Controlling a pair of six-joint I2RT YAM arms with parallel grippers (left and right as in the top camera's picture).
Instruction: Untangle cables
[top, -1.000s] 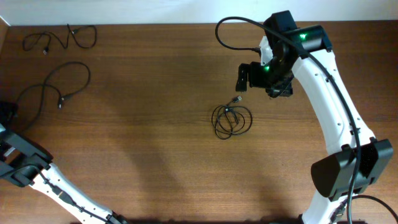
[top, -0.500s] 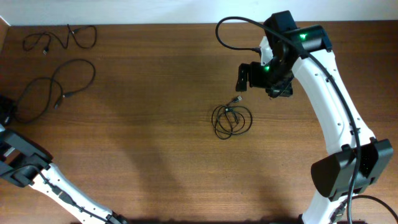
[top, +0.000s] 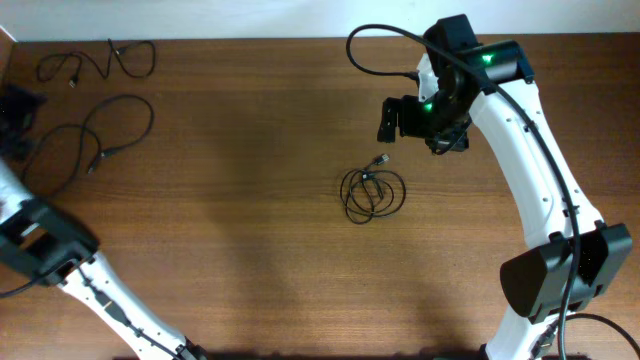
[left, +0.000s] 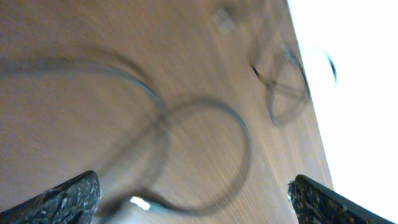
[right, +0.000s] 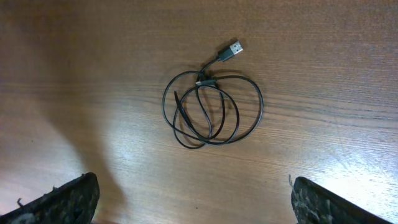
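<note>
Three thin black cables lie apart on the wooden table (top: 230, 250). One small cable (top: 128, 74) is at the far left corner, and a loose open loop (top: 150, 115) lies just in front of it. The third cable (top: 350, 195) is coiled near the centre, with its silvery plug (right: 231, 50) pointing away. My left gripper (top: 20, 120) is at the left edge by the loose loop (left: 245, 140), open and holding nothing. My right gripper (top: 395, 122) hovers behind the coil (right: 200, 83), also open and empty.
The table's far edge meets a white wall (top: 250, 18) just behind the corner cable (left: 273, 102). A thick black arm cable (top: 370, 45) arcs over the table behind my right wrist. My right arm's base (top: 555, 275) stands at the front right.
My left arm has swung from the front left toward the back along the left edge. The loose loop shifted slightly toward the back, then stayed still. My right gripper has barely moved.
</note>
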